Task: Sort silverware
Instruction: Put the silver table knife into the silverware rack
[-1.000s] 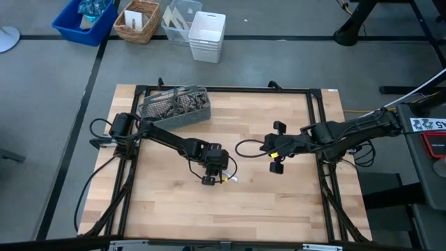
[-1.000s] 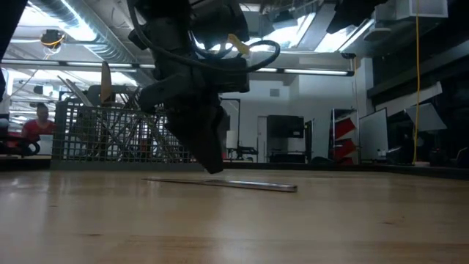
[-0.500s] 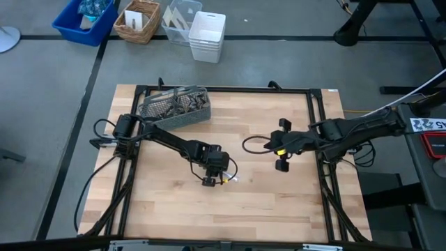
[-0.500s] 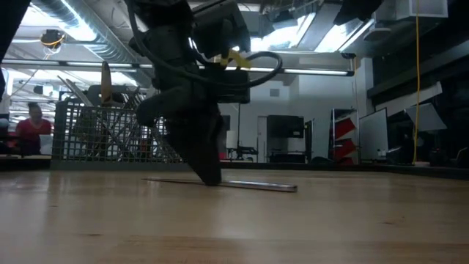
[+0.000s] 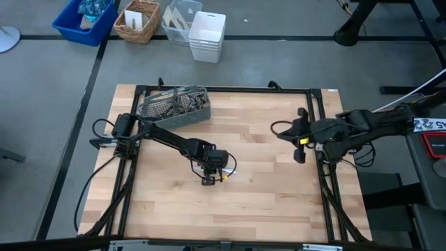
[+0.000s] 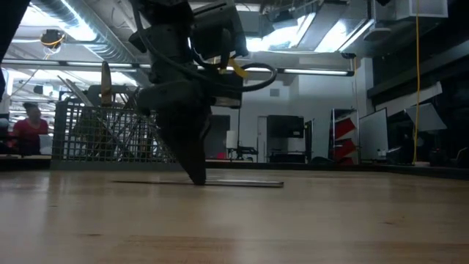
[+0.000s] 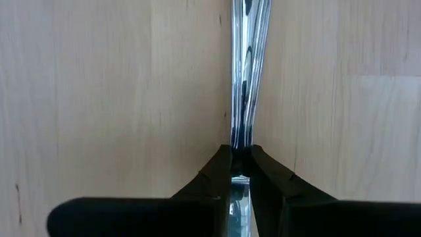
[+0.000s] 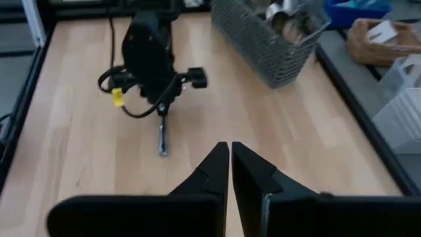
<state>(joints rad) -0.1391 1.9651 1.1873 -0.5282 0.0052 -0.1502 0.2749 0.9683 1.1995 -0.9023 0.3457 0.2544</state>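
Observation:
A slim silver utensil (image 6: 245,183) lies flat on the wooden table near its middle, also visible as a utensil (image 8: 162,139) in the right wrist view. My left gripper (image 5: 209,180) stands over it, pointing steeply down, shut on it. More silverware stands in the grey wire-mesh caddy (image 5: 174,108) at the far left. My right gripper (image 5: 293,136) hangs above the table's right side, shut and empty, its own fingers (image 8: 220,164) closed together in its wrist view. My left gripper pinches the utensil's narrow shaft (image 7: 241,135) between its two fingers (image 7: 217,172), one on each long edge. The fingers come from above, pointing steeply down. The utensil lies level on the table (image 6: 330,220), running out past the fingertips.
The caddy (image 6: 102,132) stands along the table's far left edge. Beyond the far edge, on the floor, are a blue bin (image 5: 83,19), a wicker basket (image 5: 138,21) and white containers (image 5: 207,35). A person (image 6: 28,128) sits in the room behind.
My left gripper has sunk a little onto the utensil, rolled at the wrist, and its fingers have drawn together on it; the utensil has slid slightly toward the table's left. My right gripper has pulled back toward the table's right edge and risen, staying shut.

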